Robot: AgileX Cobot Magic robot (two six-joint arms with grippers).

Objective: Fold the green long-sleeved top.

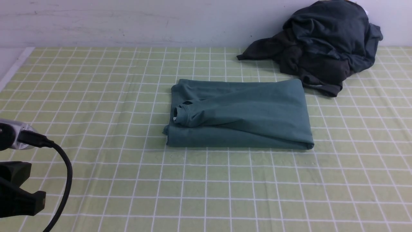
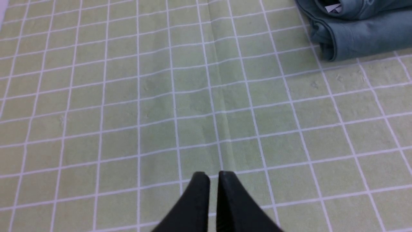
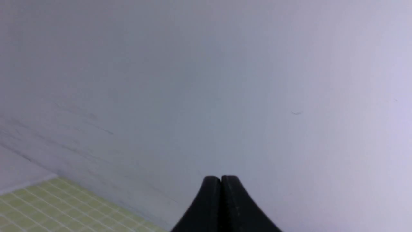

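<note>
The green long-sleeved top (image 1: 251,109) lies folded into a flat rectangle in the middle of the checked cloth, with one cuffed sleeve (image 1: 182,114) laid across it toward its left end. In the left wrist view one corner of the top (image 2: 360,38) shows, well away from my left gripper (image 2: 214,175). That gripper hovers over bare cloth with only a thin slit between its black fingers, holding nothing. My right gripper (image 3: 221,178) is shut and empty, facing the grey wall. It does not show in the front view.
A dark charcoal-navy heap of clothing (image 1: 322,42) sits at the back right against the wall, just beyond the top's far right corner. My left arm with its cable (image 1: 64,167) fills the near left corner. The table's left edge (image 1: 14,66) runs along the back left.
</note>
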